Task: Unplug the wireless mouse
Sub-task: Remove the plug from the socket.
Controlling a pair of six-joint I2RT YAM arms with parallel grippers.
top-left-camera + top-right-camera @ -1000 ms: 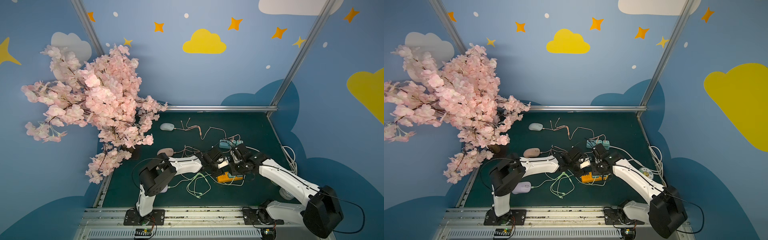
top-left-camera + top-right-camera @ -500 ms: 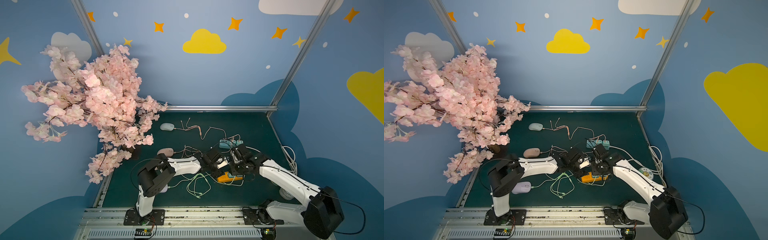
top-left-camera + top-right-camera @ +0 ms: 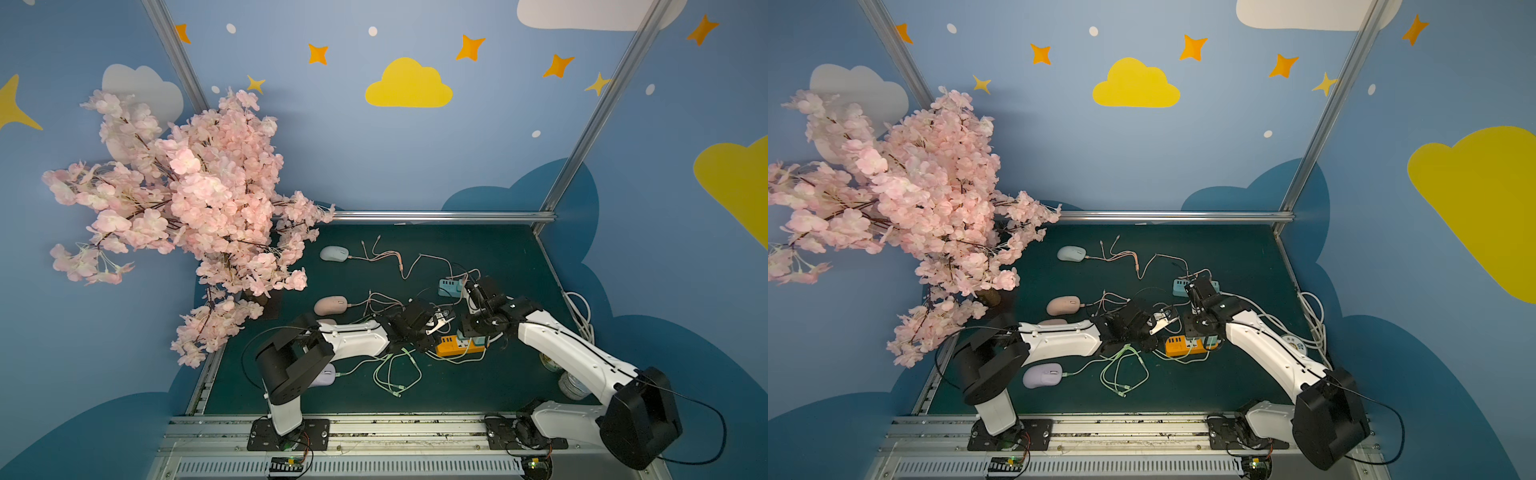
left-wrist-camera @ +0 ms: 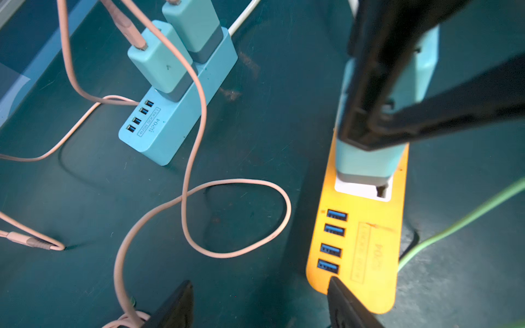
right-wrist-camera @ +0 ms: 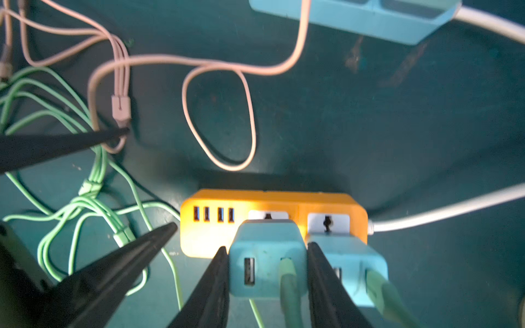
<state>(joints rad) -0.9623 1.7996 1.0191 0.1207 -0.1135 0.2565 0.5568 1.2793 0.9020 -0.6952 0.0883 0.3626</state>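
The right gripper [image 5: 267,247] is clamping the teal charger plug [image 5: 265,268], which is pulled up out of its socket in the orange power strip [image 5: 210,235] near the middle of the table, with a green cable [image 5: 288,281] inserted in it. The left gripper [image 4: 260,302] is hovering by the strip's USB end, jaws apart, holding nothing. The lilac mouse [image 3: 1042,375] is lying near the table's front edge. I judge that the plug is unplugged now and the pull is done.

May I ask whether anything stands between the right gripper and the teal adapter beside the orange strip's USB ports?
Nothing visible: the right gripper flanks the teal adapter directly, though a neighbouring adapter crowds one finger.
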